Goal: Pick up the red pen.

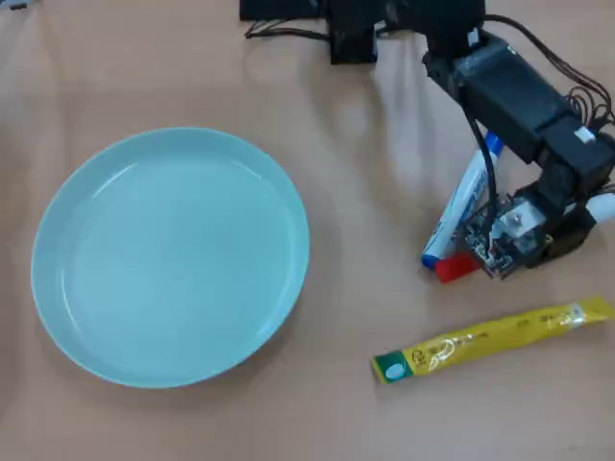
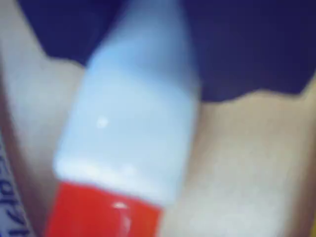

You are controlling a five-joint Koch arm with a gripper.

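The red pen lies on the table under the arm. In the overhead view only its red cap [image 1: 454, 269] and a white end at the right show. In the wrist view the red pen [image 2: 133, 128] fills the frame, blurred, white body above and red cap below. My gripper [image 1: 519, 235] is low over the pen's middle and hidden by the wrist. A dark jaw part spans the top of the wrist view behind the pen. The jaws are closed on the pen.
A white marker with a blue cap [image 1: 461, 206] lies right beside the red pen, touching or nearly so. A flat yellow sachet [image 1: 495, 341] lies in front of them. A large pale green plate [image 1: 38, 259] stands at the left. Cables lie at the top.
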